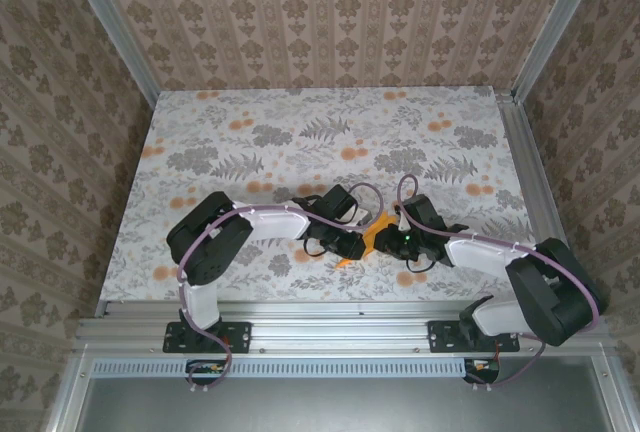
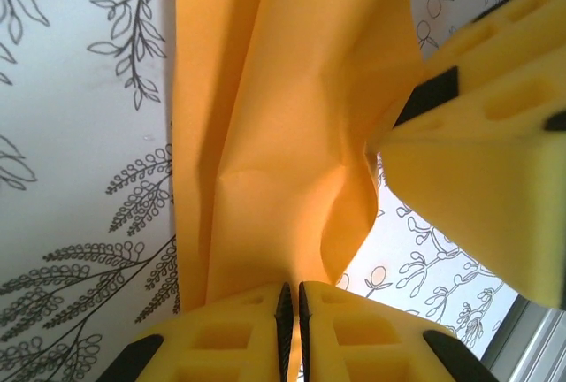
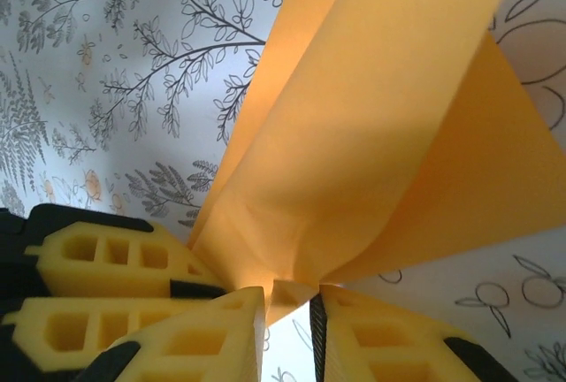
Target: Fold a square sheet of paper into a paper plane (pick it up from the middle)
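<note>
The square sheet of paper [image 1: 374,235], bright orange and creased into long folded flaps, hangs between both grippers near the table's front middle. The arms cover most of it in the top view, so I cannot tell whether it has a paper plane's shape. My left gripper [image 2: 292,292] is shut on the paper [image 2: 283,90] at its lower folded edge. My right gripper [image 3: 289,301] has its jaws apart, with a small corner of the paper [image 3: 380,117] sitting in the gap. The two grippers are almost touching: the right fingers [image 2: 482,161] show in the left wrist view and the left fingers [image 3: 97,285] in the right wrist view.
The floral tablecloth [image 1: 300,142] covers the table, with bare cloth behind and to both sides of the arms. An aluminium rail [image 1: 340,310] runs along the near edge. Patterned walls [image 1: 330,12] close in the back and sides.
</note>
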Controlling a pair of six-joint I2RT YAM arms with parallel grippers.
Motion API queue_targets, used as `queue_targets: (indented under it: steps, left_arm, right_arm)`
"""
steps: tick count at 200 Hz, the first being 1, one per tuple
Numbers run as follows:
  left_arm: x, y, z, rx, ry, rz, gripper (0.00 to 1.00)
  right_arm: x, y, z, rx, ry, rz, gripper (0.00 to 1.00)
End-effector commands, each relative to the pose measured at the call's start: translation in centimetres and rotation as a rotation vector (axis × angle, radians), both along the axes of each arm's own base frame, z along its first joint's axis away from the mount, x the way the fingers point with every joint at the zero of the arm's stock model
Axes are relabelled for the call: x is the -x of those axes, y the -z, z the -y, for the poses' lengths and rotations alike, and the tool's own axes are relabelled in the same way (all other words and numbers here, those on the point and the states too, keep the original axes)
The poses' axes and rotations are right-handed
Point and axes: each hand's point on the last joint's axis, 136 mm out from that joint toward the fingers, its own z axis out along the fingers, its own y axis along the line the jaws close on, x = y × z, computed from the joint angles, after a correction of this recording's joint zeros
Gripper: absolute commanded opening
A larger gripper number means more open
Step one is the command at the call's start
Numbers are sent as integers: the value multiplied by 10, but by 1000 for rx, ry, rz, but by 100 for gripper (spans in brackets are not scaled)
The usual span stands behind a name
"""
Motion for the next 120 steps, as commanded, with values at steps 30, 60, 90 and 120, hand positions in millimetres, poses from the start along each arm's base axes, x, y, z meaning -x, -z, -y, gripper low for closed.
queue_targets:
  steps: [30,60,90,120]
  left_arm:
    - [-5,27,-20,-87,-59,9,15]
    - [-8,23,-20,-78,-69,32,15]
    - [-10,20,-20,-65,-79,52,16]
    - [-10,18,-21,-61,-85,58,16]
  right_arm:
    - [14,-12,0,-33,-3,-25,21]
    - [9,-20,-10,-102,5,-16,18]
    - [1,-15,-19,-140,4,-26,13]
    - [-4,-2,-21,-128,2,-39,9]
